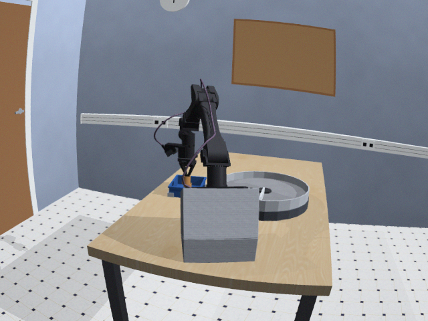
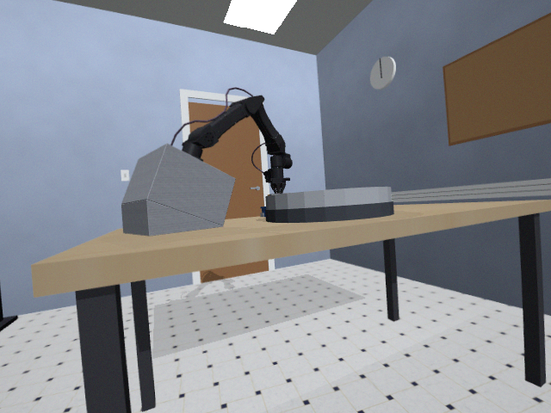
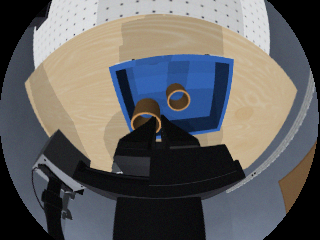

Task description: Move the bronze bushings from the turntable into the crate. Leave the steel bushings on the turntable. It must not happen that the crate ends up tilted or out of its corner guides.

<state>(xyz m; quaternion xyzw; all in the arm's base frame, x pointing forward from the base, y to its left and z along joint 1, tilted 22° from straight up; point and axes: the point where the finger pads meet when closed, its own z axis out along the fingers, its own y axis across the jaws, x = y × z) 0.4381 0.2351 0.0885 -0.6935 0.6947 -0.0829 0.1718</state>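
My gripper (image 3: 158, 118) is shut on a bronze bushing (image 3: 144, 119) and holds it upright just over the blue crate (image 3: 175, 95). In the top view the gripper (image 1: 187, 171) hangs above the crate (image 1: 186, 185) with the bushing (image 1: 186, 180) between the fingers. A second bronze bushing (image 3: 178, 102) lies on the crate floor, apart from the held one. The grey turntable (image 1: 276, 196) stands to the right of the arm's base; its visible tray shows no bushings. In the exterior view the gripper (image 2: 278, 188) is behind the turntable's rim (image 2: 329, 203), and the crate is hidden.
A large grey box (image 1: 219, 223) stands on the wooden table in front of the arm's base and hides part of the crate in the top view. The crate sits near the table's far left edge.
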